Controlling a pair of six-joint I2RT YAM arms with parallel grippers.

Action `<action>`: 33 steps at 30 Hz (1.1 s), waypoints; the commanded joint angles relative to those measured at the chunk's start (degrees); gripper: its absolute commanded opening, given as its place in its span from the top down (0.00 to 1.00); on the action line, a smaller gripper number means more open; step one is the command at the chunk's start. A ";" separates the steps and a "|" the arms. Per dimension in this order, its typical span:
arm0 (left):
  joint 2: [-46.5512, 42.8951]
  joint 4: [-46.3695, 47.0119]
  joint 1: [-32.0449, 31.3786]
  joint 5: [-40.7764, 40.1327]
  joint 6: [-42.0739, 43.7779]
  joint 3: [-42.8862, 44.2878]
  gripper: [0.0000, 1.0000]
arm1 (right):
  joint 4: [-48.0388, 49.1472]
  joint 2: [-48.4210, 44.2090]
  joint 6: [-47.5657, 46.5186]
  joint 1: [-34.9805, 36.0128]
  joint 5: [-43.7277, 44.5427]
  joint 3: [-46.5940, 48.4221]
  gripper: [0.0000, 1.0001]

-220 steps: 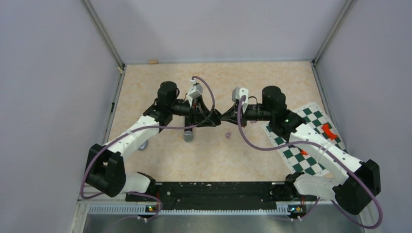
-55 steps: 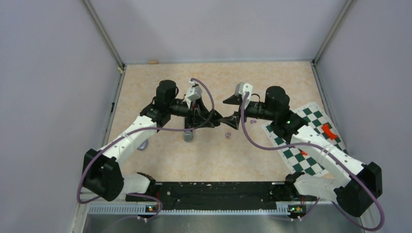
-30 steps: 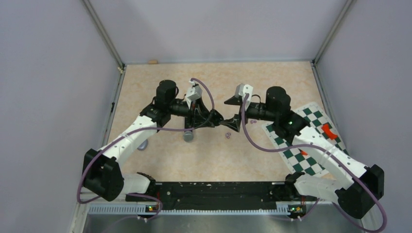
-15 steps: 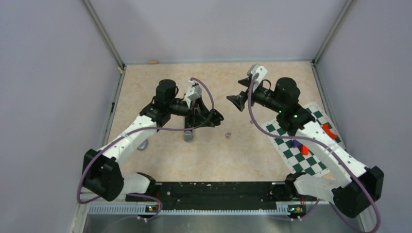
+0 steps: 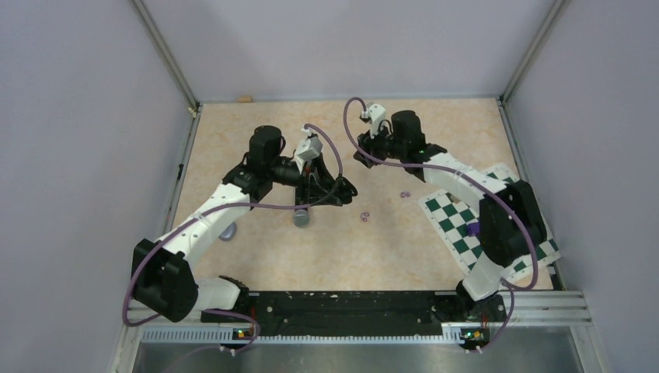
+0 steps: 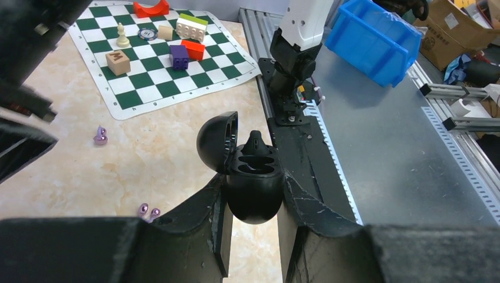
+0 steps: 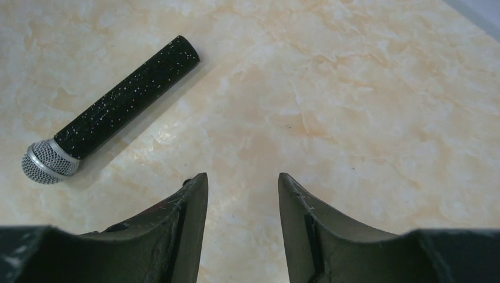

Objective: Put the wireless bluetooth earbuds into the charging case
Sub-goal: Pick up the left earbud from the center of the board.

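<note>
left gripper (image 6: 253,187): clamped on the round black charging case (image 6: 255,197), held above the table (image 7: 365,106). the lid (image 6: 217,140) is hinged open. whether the black peak standing up inside is part of the case cannot be told. no earbud is in either well.

microphone (image 7: 112,112): lying flat, head toward the arm bases in the top view, handle partly hidden there. not a task item.

purple earbud pieces (image 5: 364,217): one on the table just right of the case, a second piece (image 5: 404,193) further right, near the edge of the chessboard mat (image 5: 458,233). both too small to read any long axis.

right gripper (image 7: 242,221): jaws parted, nothing between them, hanging over the far part of the table.

judgement: both purple pieces lie on the near side of the right gripper, between the held case and the mat. the right gripper is the free one and the nearer to the second piece, so the pick probably falls to it, coming toward the bases and down.
</note>
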 commanded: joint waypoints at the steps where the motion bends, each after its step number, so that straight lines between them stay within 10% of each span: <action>1: -0.37 -0.63 -0.09 2.46 1.96 2.43 0.99 | 0.23 7.76 3.33 -0.70 -6.55 6.59 0.55; 33: -0.03 -0.97 -0.01 1.88 2.68 2.17 0.98 | -11.96 28.19 8.13 -0.32 -15.56 16.82 0.76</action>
